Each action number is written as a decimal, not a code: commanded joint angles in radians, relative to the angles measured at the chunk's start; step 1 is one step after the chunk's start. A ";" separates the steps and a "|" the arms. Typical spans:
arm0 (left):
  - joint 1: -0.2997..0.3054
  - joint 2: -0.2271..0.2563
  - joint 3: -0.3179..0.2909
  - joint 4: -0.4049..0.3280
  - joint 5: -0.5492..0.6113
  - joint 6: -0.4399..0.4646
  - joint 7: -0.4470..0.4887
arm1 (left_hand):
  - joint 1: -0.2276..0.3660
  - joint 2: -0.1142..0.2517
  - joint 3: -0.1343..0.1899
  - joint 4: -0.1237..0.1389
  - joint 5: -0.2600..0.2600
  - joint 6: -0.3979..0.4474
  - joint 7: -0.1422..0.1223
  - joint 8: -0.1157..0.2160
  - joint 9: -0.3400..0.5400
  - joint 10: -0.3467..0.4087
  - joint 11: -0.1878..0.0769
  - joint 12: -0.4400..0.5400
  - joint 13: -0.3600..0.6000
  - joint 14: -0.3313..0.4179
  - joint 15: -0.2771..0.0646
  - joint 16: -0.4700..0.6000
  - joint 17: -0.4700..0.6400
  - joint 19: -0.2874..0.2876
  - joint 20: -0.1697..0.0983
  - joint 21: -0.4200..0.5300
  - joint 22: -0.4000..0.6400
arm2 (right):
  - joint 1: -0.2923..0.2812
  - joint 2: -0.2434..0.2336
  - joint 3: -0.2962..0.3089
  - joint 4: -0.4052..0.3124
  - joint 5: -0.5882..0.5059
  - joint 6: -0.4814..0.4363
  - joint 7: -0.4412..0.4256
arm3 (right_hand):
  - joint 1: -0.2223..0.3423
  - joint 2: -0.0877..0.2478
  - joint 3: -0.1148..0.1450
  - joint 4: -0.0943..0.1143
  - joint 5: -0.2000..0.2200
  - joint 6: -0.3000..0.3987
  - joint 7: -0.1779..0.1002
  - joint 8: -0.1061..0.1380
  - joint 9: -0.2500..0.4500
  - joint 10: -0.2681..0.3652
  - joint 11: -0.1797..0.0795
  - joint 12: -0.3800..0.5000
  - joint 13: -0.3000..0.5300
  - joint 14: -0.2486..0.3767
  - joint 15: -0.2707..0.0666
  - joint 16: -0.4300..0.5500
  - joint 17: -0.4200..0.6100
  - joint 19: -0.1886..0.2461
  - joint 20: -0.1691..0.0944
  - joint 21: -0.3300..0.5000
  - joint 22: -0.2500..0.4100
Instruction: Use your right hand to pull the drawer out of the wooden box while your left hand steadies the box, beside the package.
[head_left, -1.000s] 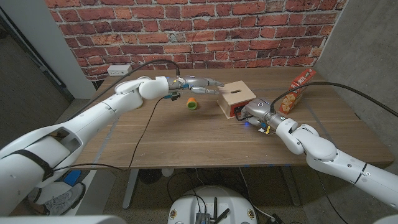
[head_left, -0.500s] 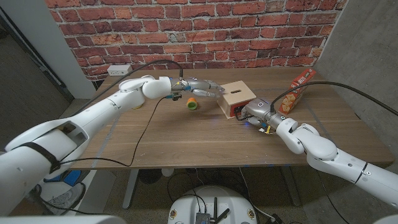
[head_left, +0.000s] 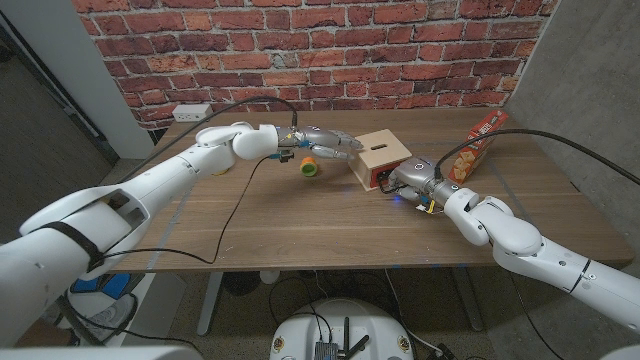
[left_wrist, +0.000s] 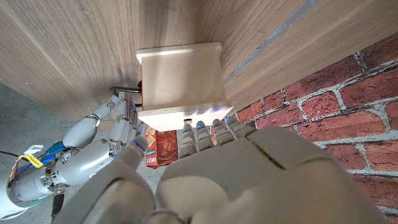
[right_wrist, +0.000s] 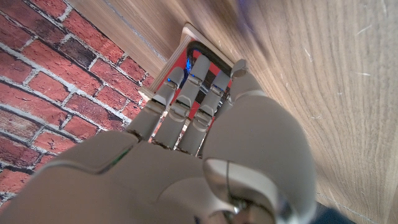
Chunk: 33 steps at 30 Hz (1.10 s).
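The pale wooden box (head_left: 381, 155) stands at the table's middle back, its red drawer front (right_wrist: 200, 65) with a black handle (left_wrist: 124, 91) facing my right hand. My right hand (head_left: 406, 180) reaches to that front; in the right wrist view its fingers (right_wrist: 186, 99) lie stretched onto the red face at the handle, and I cannot tell if they hook it. My left hand (head_left: 326, 143) comes from the box's other side with fingers apart and holds nothing. In the left wrist view its fingertips (left_wrist: 208, 132) reach the box's (left_wrist: 180, 78) edge. The package (head_left: 479, 142) leans just right of the box.
A small green and orange object (head_left: 309, 166) lies on the table below my left hand. A white power outlet (head_left: 192, 111) sits at the table's back left, by the brick wall. Black cables trail across the table from both arms.
My left hand has come down a little at the box's left side. The right hand has stayed at the drawer front, and the box has not moved.
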<state>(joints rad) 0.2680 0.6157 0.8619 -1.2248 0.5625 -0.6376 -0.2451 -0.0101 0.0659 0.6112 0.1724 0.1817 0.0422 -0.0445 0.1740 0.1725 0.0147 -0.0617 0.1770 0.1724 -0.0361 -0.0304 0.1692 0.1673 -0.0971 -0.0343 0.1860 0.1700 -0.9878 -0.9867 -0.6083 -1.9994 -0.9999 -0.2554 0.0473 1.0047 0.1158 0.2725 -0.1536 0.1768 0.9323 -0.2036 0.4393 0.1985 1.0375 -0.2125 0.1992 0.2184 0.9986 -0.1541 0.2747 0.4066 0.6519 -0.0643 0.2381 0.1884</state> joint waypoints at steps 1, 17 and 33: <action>-0.012 -0.006 0.014 0.018 0.003 -0.015 0.005 | 0.006 0.092 0.004 0.001 0.006 -0.005 -0.003 0.001 -0.001 -0.009 -0.005 0.002 -0.001 -0.012 -0.079 0.002 0.002 0.019 -0.165 0.012 0.002 | 0.003 0.002 -0.003 0.003 0.000 0.002 0.000 | -0.003 0.003 0.008 -0.001 0.001 0.005 0.000 0.006 0.002 0.011 0.002 0.000 0.003 0.012 -0.084 -0.002 0.004 0.003 -0.131 -0.003 0.001; -0.006 0.002 0.015 0.014 -0.004 0.004 -0.013 | 0.010 0.090 -0.001 -0.005 0.006 0.047 -0.015 0.016 -0.001 0.041 -0.014 0.021 -0.001 0.047 -0.086 0.019 0.002 0.101 -0.173 0.031 0.002 | 0.002 -0.001 -0.001 0.002 0.001 0.004 -0.001 | -0.007 0.003 0.011 -0.002 0.001 0.006 0.000 0.005 0.002 0.011 0.003 0.000 0.003 0.014 -0.083 -0.006 0.009 0.002 -0.131 -0.003 0.002; 0.005 0.018 -0.002 -0.020 0.030 0.007 0.046 | 0.014 0.088 0.000 -0.010 0.006 0.058 -0.017 0.014 -0.001 0.048 -0.016 0.020 -0.001 0.051 -0.085 0.014 0.001 0.099 -0.177 0.024 0.001 | 0.005 0.002 -0.002 0.003 -0.001 0.007 -0.002 | -0.011 0.003 0.014 -0.002 0.001 0.006 0.000 0.003 0.002 0.010 0.003 -0.001 0.003 0.016 -0.083 -0.009 0.013 0.003 -0.132 -0.003 0.002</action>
<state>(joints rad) 0.2636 0.6228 0.8756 -1.2211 0.5713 -0.6340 -0.2365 -0.0073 0.0632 0.6083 0.1694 0.1817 0.0907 -0.0640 0.1819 0.1725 0.0598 -0.0746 0.1925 0.1725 0.0109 -0.0303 0.1812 0.1676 -0.0047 -0.0302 0.2110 0.1699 -0.9853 -0.9875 -0.6101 -1.9976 -1.0000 -0.2506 0.0472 1.0047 0.1157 0.2766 -0.1580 0.1767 0.9292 -0.2025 0.4403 0.1983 1.0375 -0.2125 0.1992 0.2183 1.0064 -0.1570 0.2658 0.4169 0.6519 -0.0643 0.2381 0.1884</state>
